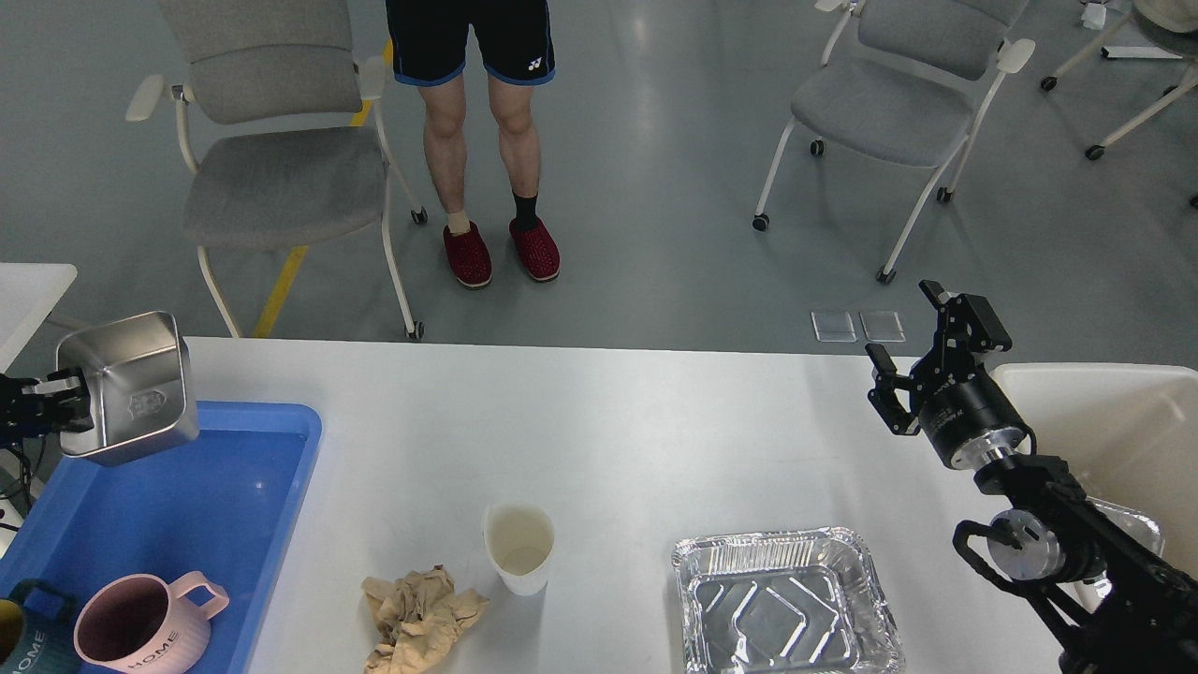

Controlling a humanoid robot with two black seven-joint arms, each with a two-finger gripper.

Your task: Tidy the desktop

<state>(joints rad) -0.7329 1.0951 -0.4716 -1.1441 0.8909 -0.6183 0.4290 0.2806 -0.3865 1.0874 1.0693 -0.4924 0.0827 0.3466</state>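
Nearest you, along the front edge of the desktop [608, 421], three things are left to clear: a crumpled brown paper wad [419, 620], a white paper cup [518, 548] standing upright just beside it, and an empty foil tray [784, 599] further right. At the left, the blue plastic tray [281, 487] sits on the desktop's left end and already holds a pink mug [140, 625] marked HOME, with a dark teal mug [23, 637] half out of frame beside it. So you can judge the tidying as partly done: dishes seem to be going into the blue tray, while the rubbish in front has not been dealt with.

Your left gripper [70, 402] is clamped on the rim of a square steel bowl [131, 386], held tilted above the far corner of the blue tray, not yet set down. Your right gripper [913, 351] hangs above the desktop's right side with its fingers spread wide and nothing between them; a white bin [1123, 421] sits at that edge.

The desktop itself is a broad white slab with a smooth, faintly glossy surface, filling the view from left to right; its middle and far parts carry nothing. Beyond it stand grey chairs [271, 168] and a person [487, 140] in red slippers
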